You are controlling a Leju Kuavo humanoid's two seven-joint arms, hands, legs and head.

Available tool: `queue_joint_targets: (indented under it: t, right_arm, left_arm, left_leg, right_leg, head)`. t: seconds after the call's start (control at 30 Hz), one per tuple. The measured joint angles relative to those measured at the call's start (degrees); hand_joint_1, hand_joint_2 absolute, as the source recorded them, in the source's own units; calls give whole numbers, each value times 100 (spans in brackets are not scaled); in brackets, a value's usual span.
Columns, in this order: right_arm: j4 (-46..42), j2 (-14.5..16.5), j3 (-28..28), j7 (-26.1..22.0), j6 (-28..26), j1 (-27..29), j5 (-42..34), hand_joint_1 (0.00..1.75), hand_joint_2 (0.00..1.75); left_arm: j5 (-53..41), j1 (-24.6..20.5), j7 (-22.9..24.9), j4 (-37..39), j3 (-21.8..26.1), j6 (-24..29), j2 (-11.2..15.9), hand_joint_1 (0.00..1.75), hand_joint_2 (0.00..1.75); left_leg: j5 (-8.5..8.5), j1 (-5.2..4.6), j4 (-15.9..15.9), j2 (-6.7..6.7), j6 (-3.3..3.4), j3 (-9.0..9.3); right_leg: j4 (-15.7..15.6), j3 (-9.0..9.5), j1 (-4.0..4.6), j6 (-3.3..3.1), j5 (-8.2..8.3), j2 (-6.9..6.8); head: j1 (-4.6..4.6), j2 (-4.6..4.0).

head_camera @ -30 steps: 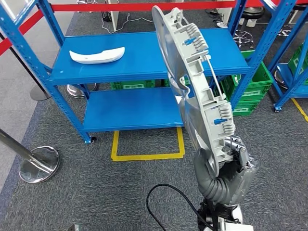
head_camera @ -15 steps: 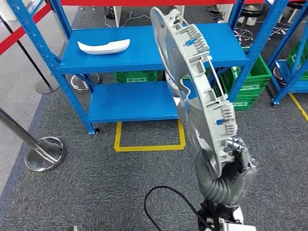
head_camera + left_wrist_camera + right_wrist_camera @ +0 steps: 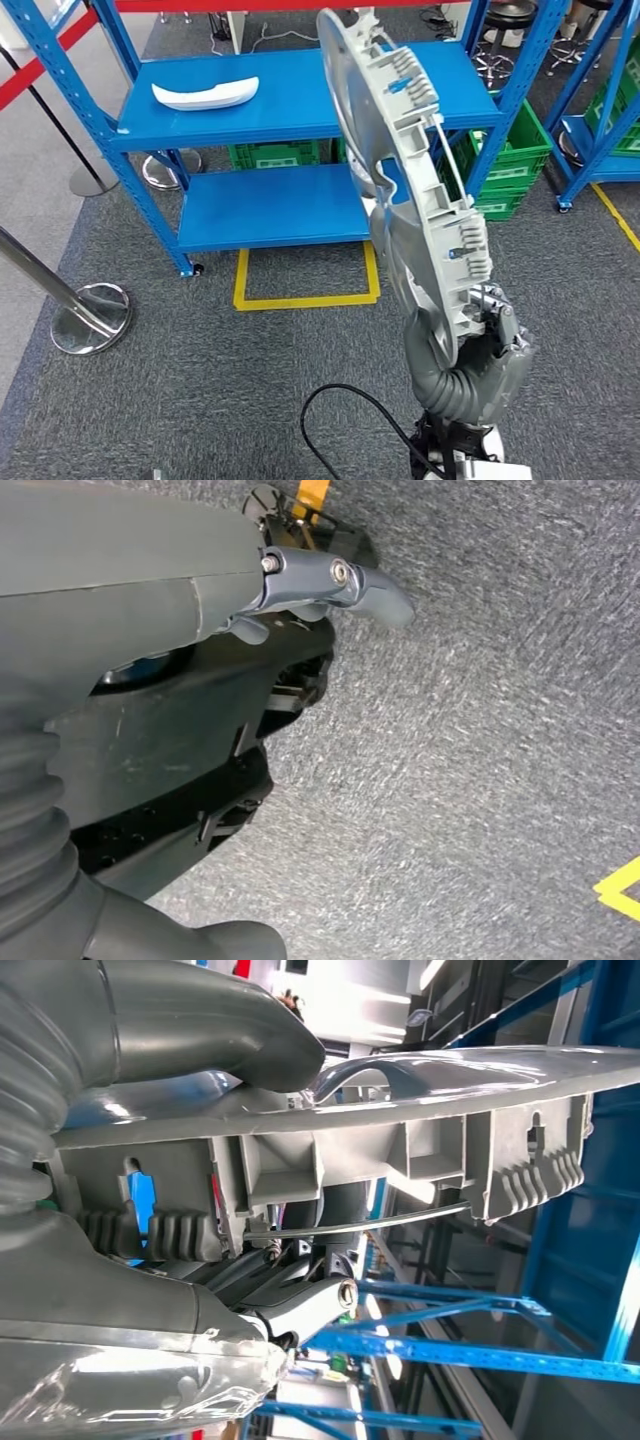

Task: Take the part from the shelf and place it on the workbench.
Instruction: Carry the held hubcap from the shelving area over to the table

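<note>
A large grey plastic part [image 3: 411,190], curved, with ribbed clips and blue tabs on its back, stands nearly upright in front of me. My right hand [image 3: 490,365] grips its lower end from beneath. In the right wrist view the thumb [image 3: 196,1020] lies over the part [image 3: 453,1100] and the darker fingers close under its ribbed edge. A white curved part [image 3: 205,94] lies on the upper blue shelf [image 3: 302,130], far from both hands. My left hand [image 3: 151,600] hangs over the grey carpet with its thumb stretched out and nothing in it.
The blue two-level rack has a lower shelf [image 3: 272,215] and a yellow floor outline [image 3: 302,300] before it. Green crates [image 3: 521,160] sit at right. A stanchion base [image 3: 90,318] stands at left. A black cable [image 3: 340,400] loops near my feet.
The whole picture has shifted, so the camera has moved relative to the rack. The grey part stays in my right hand at the same tilt.
</note>
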Motion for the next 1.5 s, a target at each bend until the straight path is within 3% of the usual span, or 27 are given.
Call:
queue_joint_targets:
  t: [0.07, 0.13, 0.17, 0.23, 0.27, 0.3, 0.33, 0.37, 0.43, 0.47, 0.5, 0.63, 0.7, 0.77, 0.8, 0.83, 0.87, 0.97, 1.03, 1.13, 1.2, 1.27, 1.3, 1.33, 1.37, 1.43, 1.5]
  right_arm:
    - [1, -1, 8, -4, 176, -45, -214, 175, 175]
    - [5, -2, 9, -23, 328, -88, -403, 175, 175]
    - [9, -2, 9, -42, 394, -111, -484, 175, 175]
    - [14, -2, 9, -98, 487, -145, -556, 175, 175]
    - [15, -2, 9, -131, 512, -152, -548, 175, 175]
    - [15, -2, 9, -163, 522, -152, -511, 175, 175]
    - [15, -2, 9, -192, 527, -148, -470, 175, 175]
    - [15, -2, 9, -213, 530, -148, -438, 175, 175]
    - [15, -1, 9, -238, 533, -159, -399, 175, 175]
    - [15, -1, 9, -248, 532, -166, -387, 175, 175]
    - [15, 0, 9, -255, 527, -168, -377, 175, 175]
    - [13, 5, 2, -333, 356, -130, -214, 175, 175]
    - [13, 16, 0, -400, 179, -126, -4, 175, 175]
    - [13, 26, -2, -434, 41, -122, 150, 175, 175]
    - [13, 28, -4, -437, 3, -116, 177, 175, 175]
    - [13, 30, -5, -435, -23, -108, 187, 175, 175]
    - [13, 30, -7, -430, -34, -101, 182, 175, 175]
    - [12, 31, -8, -373, -36, -94, 63, 175, 175]
    - [11, 31, -9, -332, -33, -91, -28, 175, 175]
    - [11, 31, -10, -321, -43, -71, -77, 175, 175]
    - [11, 31, -10, -326, -59, -64, -90, 175, 175]
    - [12, 31, -10, -328, -68, -53, -107, 175, 175]
    - [13, 31, -10, -327, -70, -39, -117, 175, 175]
    - [13, 31, -10, -322, -72, -26, -124, 175, 175]
    - [13, 31, -10, -315, -74, -16, -127, 175, 175]
    - [13, 31, -10, -291, -78, -12, -121, 175, 175]
    - [11, 32, -10, -261, -82, -22, -106, 175, 175]
  left_arm:
    - [-1, 0, -6, 0, 0, -7, -3, 0, 175]
    - [5, 0, -23, 0, 0, -17, -5, 0, 175]
    - [9, 0, -33, 0, 0, -22, -6, 0, 175]
    - [13, 1, -44, 0, 0, -27, -3, 0, 175]
    - [14, 2, -49, 0, 0, -27, 1, 0, 175]
    - [14, 3, -55, 0, 0, -27, 3, 0, 175]
    - [14, 3, -61, 0, 0, -27, 5, 0, 175]
    - [14, 4, -69, 0, 0, -28, 5, 0, 175]
    - [14, 3, -81, 0, 0, -30, 7, 0, 175]
    - [14, 3, -87, 0, 0, -32, 9, 0, 175]
    - [14, 4, -93, 0, 0, -35, 14, 0, 175]
    - [14, 4, -160, 0, 0, -70, 28, 0, 175]
    - [14, 2, -198, 0, 0, -86, 32, 0, 175]
    - [14, 5, -211, 0, 0, -90, 34, 0, 175]
    - [14, 7, -214, 0, 0, -90, 36, 0, 175]
    - [15, 9, -217, 0, 0, -90, 36, 0, 175]
    - [15, 10, -221, 0, 0, -90, 37, 0, 175]
    - [14, -2, -240, 0, -1, -91, 33, 0, 175]
    - [14, 7, -254, 0, -1, -90, 30, 0, 175]
    - [-15, 32, -257, 0, -2, -46, 22, 0, 175]
    - [-95, 26, -232, 0, -10, 123, 13, 0, 175]
    - [-193, 28, -171, 0, -20, 397, 9, 0, 175]
    - [-235, 30, -119, 0, -24, 546, 8, 0, 175]
    - [-267, 31, -61, 0, -28, 685, 8, 0, 175]
    - [-298, 30, 8, 0, -34, 817, 7, 0, 175]
    - [-385, 26, 165, 0, -59, 1078, 0, 0, 175]
    - [-485, 26, 314, -1, -112, 1294, -7, 0, 175]
  left_leg:
    - [-49, 7, -92, 0, 67, 2]
    - [-54, 35, -133, 0, 130, -16]
    - [-43, 49, -145, 1, 153, -20]
    - [-37, 51, -142, 4, 179, -26]
    - [-36, 50, -139, 4, 184, -28]
    - [-37, 50, -134, 3, 186, -27]
    - [-38, 52, -125, -2, 187, -26]
    - [-44, 56, -111, -10, 181, -23]
    - [-73, 52, -57, -24, 142, -31]
    - [-84, 44, -20, -28, 113, -53]
    - [-87, 34, 9, -30, 86, -80]
    - [-154, 31, 128, -23, -18, -180]
    - [-461, 41, 613, -20, -79, -397]
    - [-801, 48, 1367, -20, -110, -742]
    - [-859, 48, 1607, -20, -110, -854]
    - [-809, 47, 1654, -20, -100, -874]
    - [-666, 46, 1496, -20, -80, -789]
    - [-186, 45, 418, -120, 14, -217]
    - [-149, 40, 91, -187, 48, -74]
    - [-117, 49, 22, -80, 112, -94]
    - [-88, 70, -10, 4, 164, -91]
    - [-87, 64, -10, 88, 184, -95]
    - [-88, 62, -9, 137, 186, -96]
    - [-88, 61, -8, 189, 188, -95]
    - [-89, 61, -5, 237, 187, -92]
    - [-102, 56, 11, 331, 164, -80]
    - [-123, 21, 53, 407, 117, -83]
  right_leg:
    - [13, -46, 14, 54, 12, 1]
    - [150, -145, 18, 108, -101, -3]
    - [378, -251, 17, 131, -247, -4]
    - [1155, -595, 9, 162, -621, -6]
    - [1532, -766, 4, 174, -745, -6]
    - [1737, -863, 1, 184, -762, -7]
    - [1706, -854, -5, 191, -661, -7]
    - [1441, -740, -14, 196, -464, -9]
    - [672, -390, -32, 211, -88, -13]
    - [396, -267, -36, 200, -2, -9]
    - [259, -213, -36, 182, 15, 0]
    - [240, -256, -44, 42, 17, 22]
    - [232, -268, -55, -17, 38, 9]
    - [232, -291, -50, -49, 53, 2]
    - [233, -301, -46, -57, 59, 2]
    - [233, -308, -41, -60, 65, 6]
    - [233, -312, -37, -59, 71, 12]
    - [242, -337, -20, -17, 93, 69]
    - [248, -394, -18, 46, 126, 113]
    - [287, -475, -35, 147, 119, 148]
    - [680, -651, -35, 196, -146, 95]
    - [1440, -960, -39, 239, -527, 37]
    - [1739, -1078, -41, 255, -631, 23]
    - [1842, -1105, -42, 267, -626, 10]
    - [1698, -1014, -44, 272, -509, -13]
    - [938, -603, -39, 279, -167, -209]
    - [351, -306, -19, 218, 10, -405]
  head:
    - [4, 0]
    - [14, 0]
    - [26, 0]
    - [44, 0]
    - [46, 0]
    - [46, 0]
    - [47, 0]
    - [47, 0]
    - [48, 0]
    - [44, 0]
    - [37, 0]
    - [2, 0]
    - [-25, 0]
    - [-40, 0]
    - [-40, 0]
    - [-40, 0]
    - [-40, 0]
    - [-38, 0]
    - [-32, 0]
    - [-28, 0]
    - [7, 0]
    - [36, 0]
    - [38, 0]
    - [42, 0]
    - [43, 0]
    - [45, 0]
    - [46, 0]
